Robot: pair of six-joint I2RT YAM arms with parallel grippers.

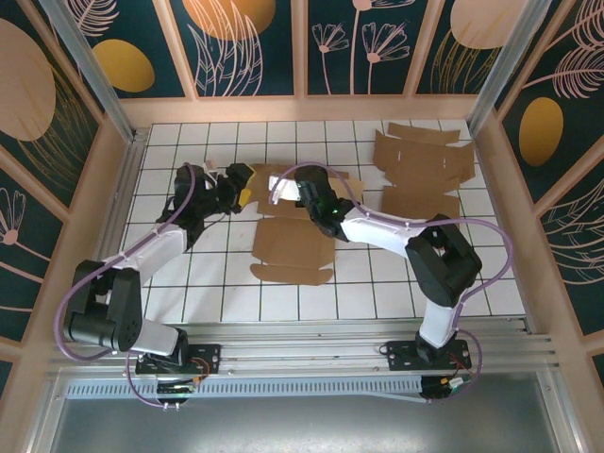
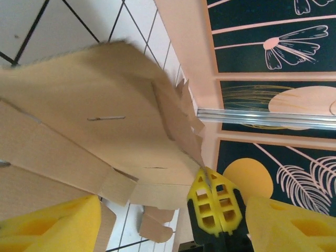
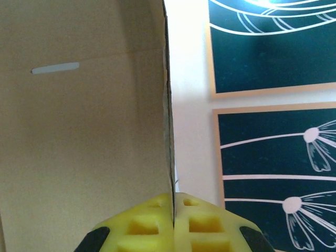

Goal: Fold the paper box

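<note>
While the right tool (image 3: 173, 212) pinches the paper box (image 1: 293, 245), the left tool (image 2: 170, 224) gapes.

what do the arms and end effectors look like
The left arm and right arm: white links, black joints and bases, a purple cable looping along each. The left end effector and right end effector: blocky yellow fingers with square recesses.

Bright even light, soft shadows, overhead view sharp, wrist close-ups blurred
</note>
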